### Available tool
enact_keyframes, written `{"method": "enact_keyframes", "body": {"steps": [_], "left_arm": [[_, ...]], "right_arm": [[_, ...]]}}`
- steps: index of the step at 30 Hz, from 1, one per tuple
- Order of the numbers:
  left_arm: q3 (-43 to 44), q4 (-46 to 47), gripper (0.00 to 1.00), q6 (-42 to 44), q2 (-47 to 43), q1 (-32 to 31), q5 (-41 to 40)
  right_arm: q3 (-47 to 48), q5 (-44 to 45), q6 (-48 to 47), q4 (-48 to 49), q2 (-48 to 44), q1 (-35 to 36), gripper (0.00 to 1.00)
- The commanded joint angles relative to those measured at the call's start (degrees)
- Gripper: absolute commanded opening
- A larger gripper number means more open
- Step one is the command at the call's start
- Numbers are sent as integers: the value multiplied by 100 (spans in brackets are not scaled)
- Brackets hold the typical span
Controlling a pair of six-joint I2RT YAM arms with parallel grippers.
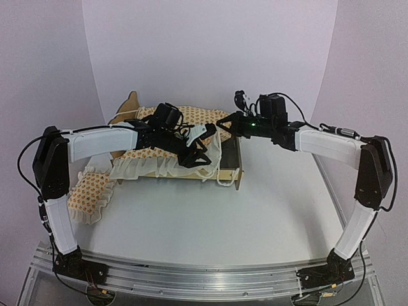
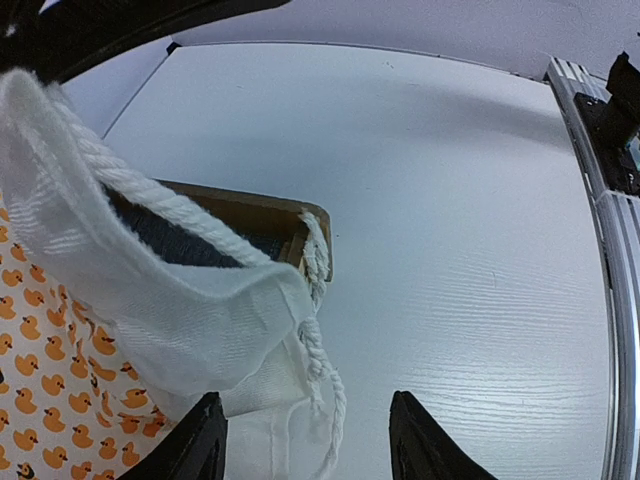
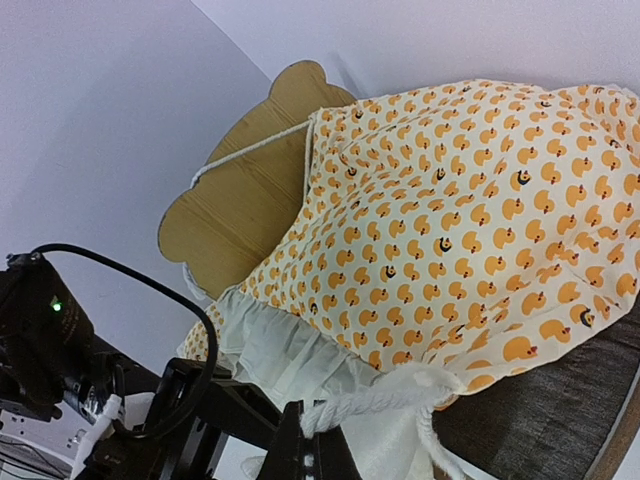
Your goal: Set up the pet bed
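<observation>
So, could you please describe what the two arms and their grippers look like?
The left arm and right arm match: white shells on the long links, black joints, thin black cables alongside. The left gripper and right gripper are black, with a green light by the right one.

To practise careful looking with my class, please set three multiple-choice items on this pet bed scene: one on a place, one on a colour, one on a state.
1. Where is the pillow? A on the table, left of the bed frame; B propped against the headboard; C held in a gripper.
2. What colour are the ducks on the bedding? A blue; B orange; C green.
3. How is the right gripper? A wide open; B shut on the bedding; C out of view.
Key: 1 A, it lies on the table, outside the frame; 2 B, orange ducks show in both wrist views; 3 B, it pinches the bedding's corded corner.
</observation>
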Motion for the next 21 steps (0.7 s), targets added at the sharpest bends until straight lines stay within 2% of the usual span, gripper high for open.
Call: {"method": "enact_keyframes", "body": {"steps": [1, 8, 12, 15, 16, 19, 21], "left_arm": [[-163, 460, 56, -708, 17, 7, -292], [-177, 335, 67, -368, 170, 17, -133], [-289, 555, 67, -385, 238, 10, -392], [-60, 689, 66, -714, 256, 17, -196], [140, 710, 63, -902, 269, 17, -99], [585, 846, 42, -1571, 235, 17, 259], [731, 962, 38, -1834, 169, 18, 549]], "right_arm": [[247, -7, 132, -262, 308, 12, 0], [479, -47, 260, -265, 323, 12, 0], [513, 228, 826, -256, 348, 14, 0], [623, 264, 1361, -252, 447, 37, 0], [675, 258, 1464, -248, 482, 53, 0], [776, 195, 1815, -255, 566, 84, 0], [780, 193, 2028, -274, 538, 83, 0]]}}
